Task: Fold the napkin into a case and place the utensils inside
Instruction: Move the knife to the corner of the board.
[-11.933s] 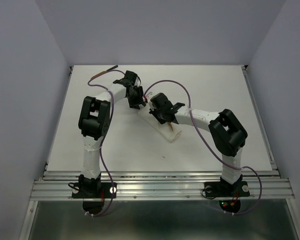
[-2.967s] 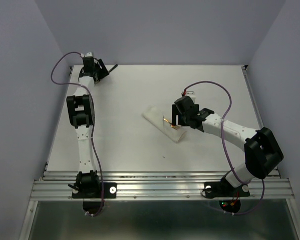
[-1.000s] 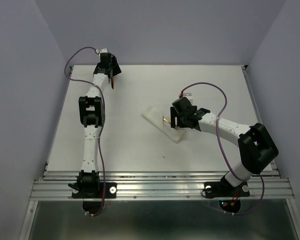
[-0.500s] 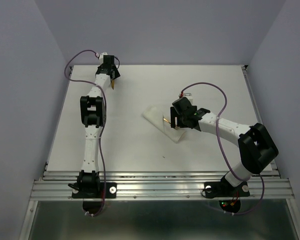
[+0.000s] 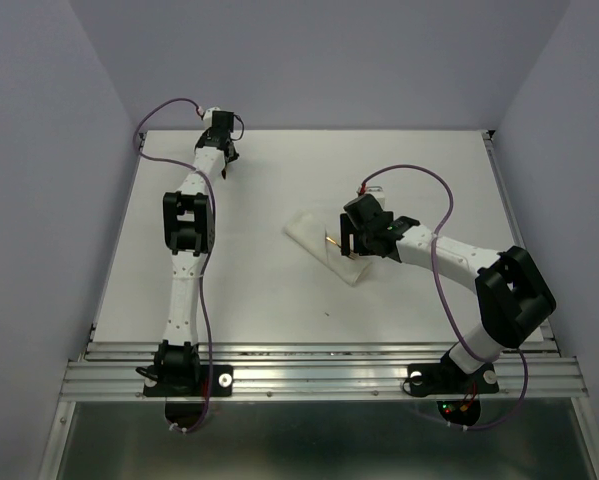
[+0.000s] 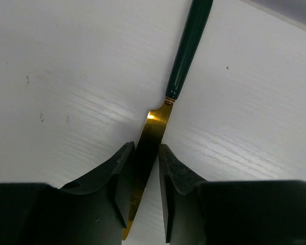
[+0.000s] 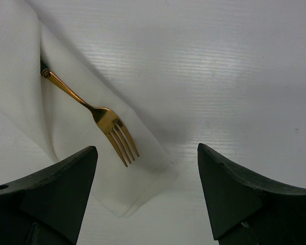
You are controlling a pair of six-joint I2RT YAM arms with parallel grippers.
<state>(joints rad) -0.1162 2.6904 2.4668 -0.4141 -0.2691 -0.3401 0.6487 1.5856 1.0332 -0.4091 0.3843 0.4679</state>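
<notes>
Case (image 5: 319,243): white napkin cloth folded narrow, laid slantwise on the table just right of centre.
Fork (image 7: 99,120): gold; handle tucked under the fold, tines left exposed on the cloth.
Knife (image 6: 186,51): gold blade, dark green handle; laid at the far left.
Left gripper (image 6: 146,150): fingers closing around both blade edges.
Right gripper (image 7: 146,148): held over the case's near end, jaws spread wide.
Table (image 5: 279,300): white.

The fork (image 7: 89,107) has its handle (dark part) hidden inside the napkin (image 7: 15,76).
</notes>
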